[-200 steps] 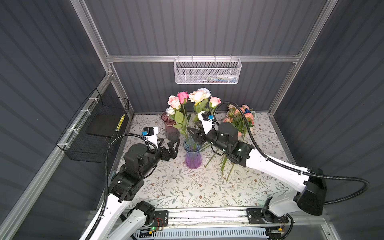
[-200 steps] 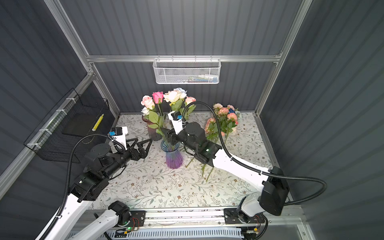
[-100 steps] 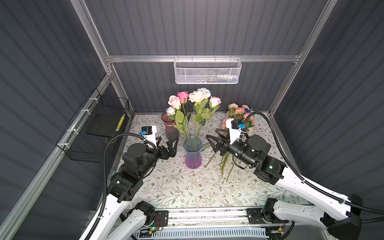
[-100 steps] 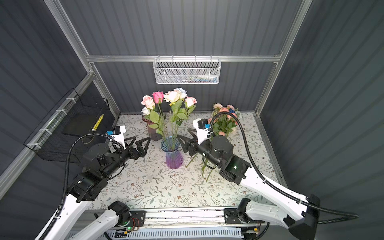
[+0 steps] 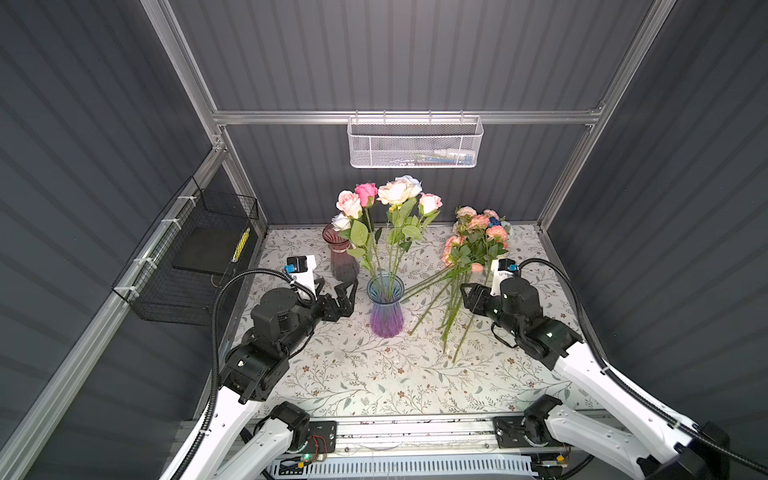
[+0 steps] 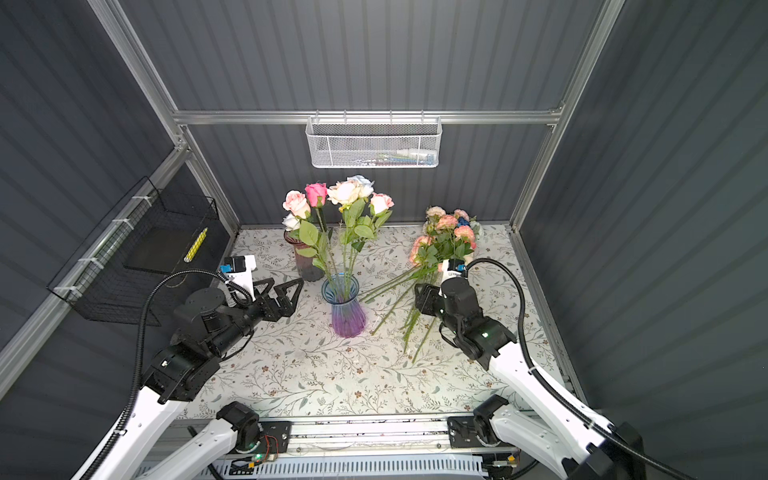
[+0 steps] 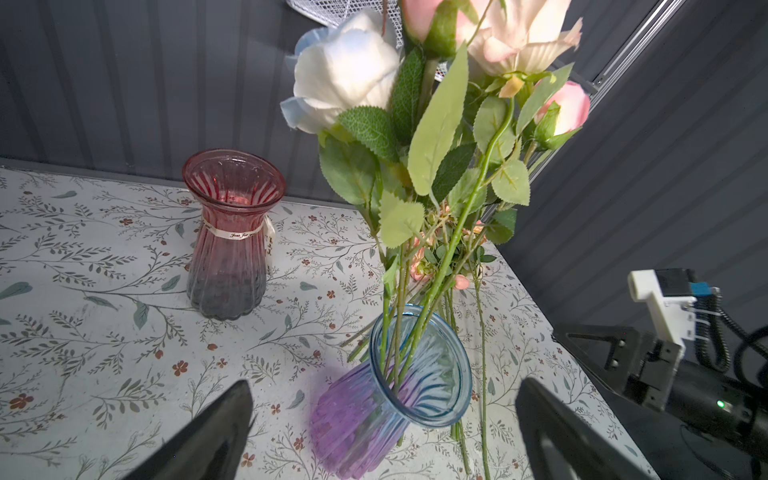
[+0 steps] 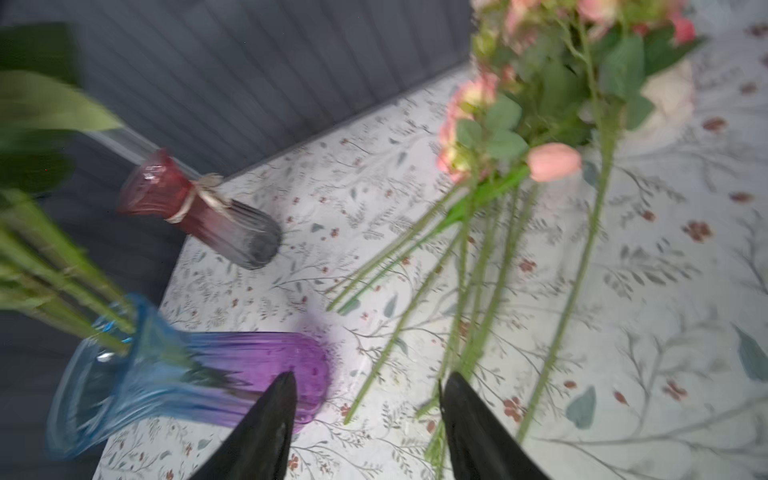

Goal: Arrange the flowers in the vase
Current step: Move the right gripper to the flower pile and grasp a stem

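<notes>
— Flowers (image 5: pixel 390 203), whereabouts?
— Partly standing heads-up in the blue-and-purple vase (image 5: pixel 385 309) at the middle of the table (image 5: pixel 365 374). Partly lying flat as a loose bunch (image 5: pixel 473 245) at two o'clock of it, stems trailing toward seven o'clock.
— Left gripper (image 5: pixel 336 285)?
— At nine o'clock of the vase, just beside it, not touching. Jaws spread wide, holding nothing.
— Right gripper (image 8: pixel 368 386)?
— At three o'clock of the vase, well above the middle of the loose bunch's stems. Jaws apart, less wide than the left pair, nothing seen between them. Not brushing a stem; wrist view smeared with blur, tips lost against the dark wrist in both top views.
— Anything else hidden or murky?
— Red vase (image 5: pixel 341 255) at eleven o'clock, rim half masked by leaves. Contents of the white mesh basket (image 5: pixel 415 143) on the back wall too small to make out. Deep blue bloom (image 5: pixel 493 222) barely showing among the peach heads.
</notes>
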Tool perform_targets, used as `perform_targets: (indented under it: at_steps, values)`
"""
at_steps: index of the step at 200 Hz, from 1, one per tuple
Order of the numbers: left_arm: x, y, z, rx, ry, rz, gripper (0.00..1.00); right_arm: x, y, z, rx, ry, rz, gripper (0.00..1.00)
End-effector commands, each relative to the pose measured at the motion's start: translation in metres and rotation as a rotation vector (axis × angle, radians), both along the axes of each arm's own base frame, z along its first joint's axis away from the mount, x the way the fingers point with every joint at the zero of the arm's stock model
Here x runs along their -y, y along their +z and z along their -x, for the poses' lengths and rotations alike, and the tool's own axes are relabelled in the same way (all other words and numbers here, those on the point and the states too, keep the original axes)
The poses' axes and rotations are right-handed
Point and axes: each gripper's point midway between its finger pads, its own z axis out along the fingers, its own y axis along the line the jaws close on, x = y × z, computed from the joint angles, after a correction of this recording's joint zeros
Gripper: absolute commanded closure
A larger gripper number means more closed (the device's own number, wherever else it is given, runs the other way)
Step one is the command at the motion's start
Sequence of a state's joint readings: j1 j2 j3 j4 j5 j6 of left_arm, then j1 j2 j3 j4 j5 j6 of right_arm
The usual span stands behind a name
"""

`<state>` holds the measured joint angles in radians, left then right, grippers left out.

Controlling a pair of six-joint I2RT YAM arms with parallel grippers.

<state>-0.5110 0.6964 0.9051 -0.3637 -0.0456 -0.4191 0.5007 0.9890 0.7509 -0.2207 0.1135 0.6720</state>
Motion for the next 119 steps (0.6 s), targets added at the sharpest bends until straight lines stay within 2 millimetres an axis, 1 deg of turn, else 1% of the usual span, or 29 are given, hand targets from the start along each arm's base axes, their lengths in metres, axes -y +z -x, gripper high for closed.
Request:
perform_targets:
  at_steps: [1,4,17,56,82,97,119]
  values:
    - [-0.002,-0.007,0.0,-0.026,0.013,0.004,0.0,0.019,-0.054,0.002,-0.252,-0.071,0.022,0.45]
    - [-0.002,-0.006,0.0,-0.025,0.013,0.005,0.0,0.021,-0.066,0.0,-0.288,-0.081,0.041,0.45]
    - [-0.002,-0.007,0.001,-0.029,0.01,0.005,0.0,0.03,-0.086,-0.008,-0.347,-0.11,0.066,0.46]
    - [-0.003,-0.007,0.004,-0.036,0.006,0.006,0.0,0.054,-0.127,-0.032,-0.435,-0.197,0.12,0.46]
    - [-0.002,-0.008,0.006,-0.044,-0.003,0.008,0.0,0.06,-0.147,-0.044,-0.491,-0.214,0.118,0.46]
    - [-0.002,-0.008,0.007,-0.046,-0.003,0.007,0.0,0.061,-0.155,-0.049,-0.506,-0.218,0.114,0.47]
    - [-0.003,-0.007,0.009,-0.045,-0.005,0.008,0.0,0.059,-0.162,-0.057,-0.511,-0.209,0.101,0.53]
